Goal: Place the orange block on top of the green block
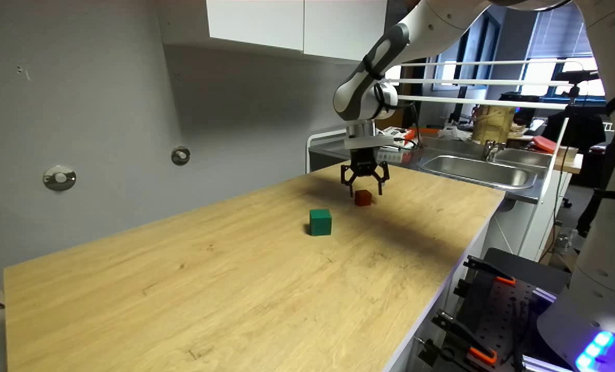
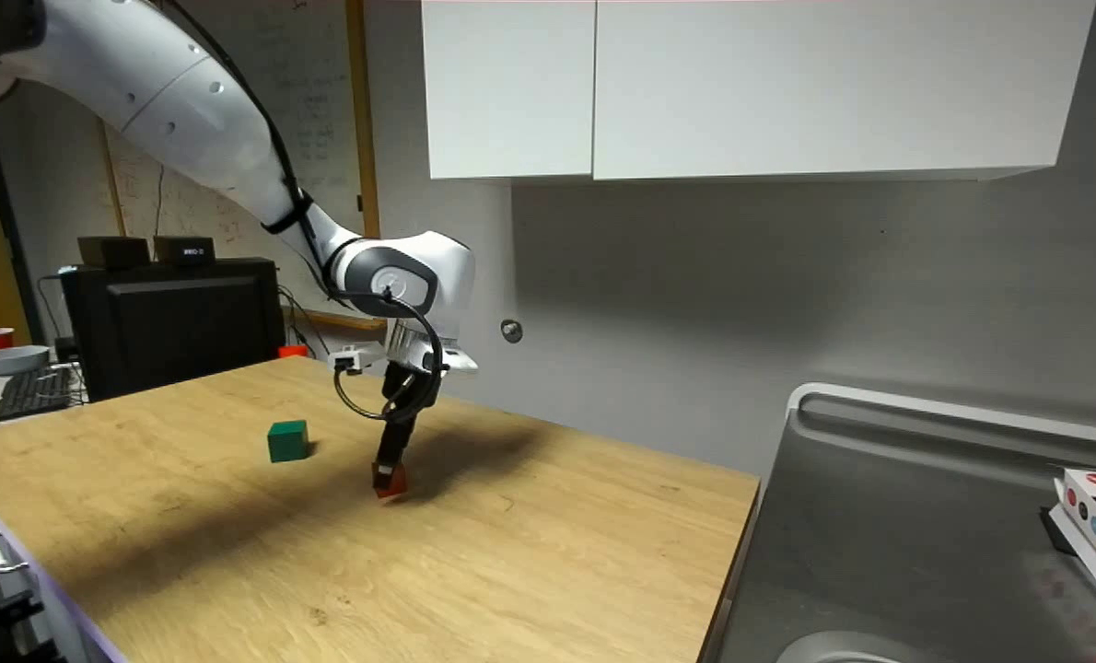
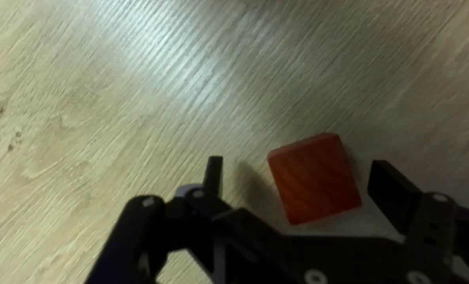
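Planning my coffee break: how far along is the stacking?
Done, apparently: positioning; the open tool straddles the orange block in the wrist view. In hand: likely the grasp, though gaps show on both sides. Left: gripping, lifting and placing it on the green block, which stands apart.

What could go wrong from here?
The orange block sits off-centre between the open jaws, nearer the one at the wrist picture's right, so closing might shove it sideways. It also lies askew to them, so may twist as they close. The green block offers only a small top, so a misaligned release could spoil the stack.
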Available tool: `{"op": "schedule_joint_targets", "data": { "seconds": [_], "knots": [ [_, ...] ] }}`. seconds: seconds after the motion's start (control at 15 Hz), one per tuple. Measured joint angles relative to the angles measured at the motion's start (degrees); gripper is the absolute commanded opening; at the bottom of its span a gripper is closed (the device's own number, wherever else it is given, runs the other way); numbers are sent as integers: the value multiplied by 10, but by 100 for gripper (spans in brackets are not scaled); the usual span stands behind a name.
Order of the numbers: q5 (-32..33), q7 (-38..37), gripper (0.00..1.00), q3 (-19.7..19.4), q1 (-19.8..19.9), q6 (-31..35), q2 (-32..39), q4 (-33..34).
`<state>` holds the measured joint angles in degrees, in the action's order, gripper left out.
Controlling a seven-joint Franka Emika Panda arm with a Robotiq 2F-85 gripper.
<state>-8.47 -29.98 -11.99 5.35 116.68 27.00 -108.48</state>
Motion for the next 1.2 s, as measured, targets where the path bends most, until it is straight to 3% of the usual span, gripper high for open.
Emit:
{"op": "schedule_joint_targets", "data": {
  "seconds": [0.4, 0.47, 1.2],
  "knots": [
    [0, 0, 22, 0, 0, 0, 9, 0],
    [1, 0, 19, 0, -1, 0, 9, 1],
    [50, -29, 19, 7, -55, -1, -38, 6]
  ]
}}
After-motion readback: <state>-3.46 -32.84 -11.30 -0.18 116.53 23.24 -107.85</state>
